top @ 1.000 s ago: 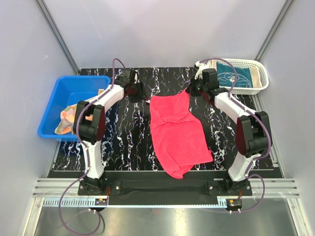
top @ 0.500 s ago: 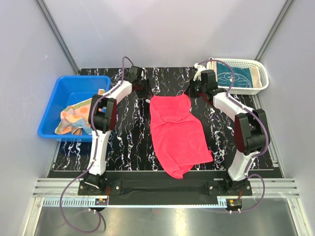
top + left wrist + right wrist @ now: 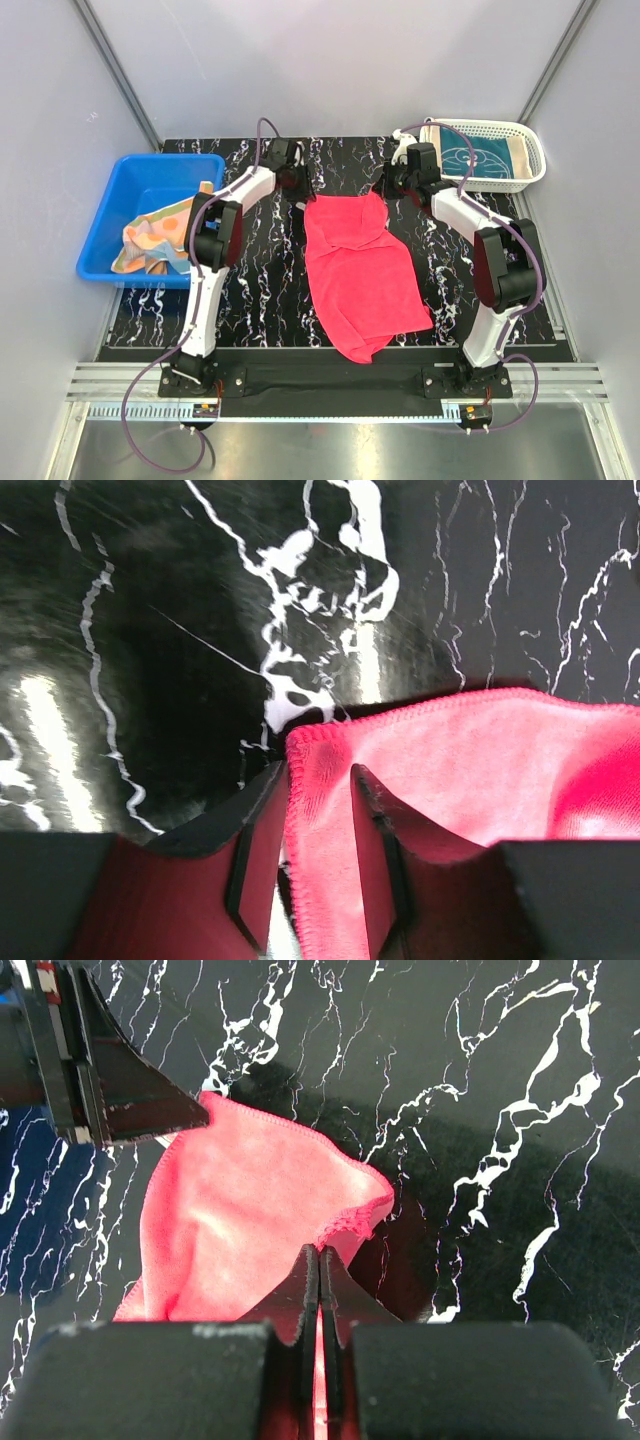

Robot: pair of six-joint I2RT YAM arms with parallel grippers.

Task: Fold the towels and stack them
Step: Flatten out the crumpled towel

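A pink-red towel (image 3: 358, 272) lies spread on the black marble table, its far edge running nearly straight between the two grippers. My left gripper (image 3: 300, 195) is at the towel's far left corner. In the left wrist view its jaws (image 3: 320, 775) stand apart, with the hemmed corner of the towel (image 3: 480, 770) between them. My right gripper (image 3: 385, 188) is shut on the far right corner; in the right wrist view (image 3: 320, 1252) pink cloth (image 3: 250, 1220) shows between the closed fingers. A teal towel (image 3: 480, 158) lies in the white basket. An orange-peach towel (image 3: 150, 240) lies in the blue bin.
The white basket (image 3: 535, 160) stands at the back right corner of the table. The blue bin (image 3: 120, 190) sits off the table's left edge. Grey walls close in the back and both sides. The left arm's fingers (image 3: 130, 1095) show at the upper left of the right wrist view.
My left gripper has moved right to the towel's far left corner, and its jaws have narrowed around it. The right gripper has stayed shut in place.
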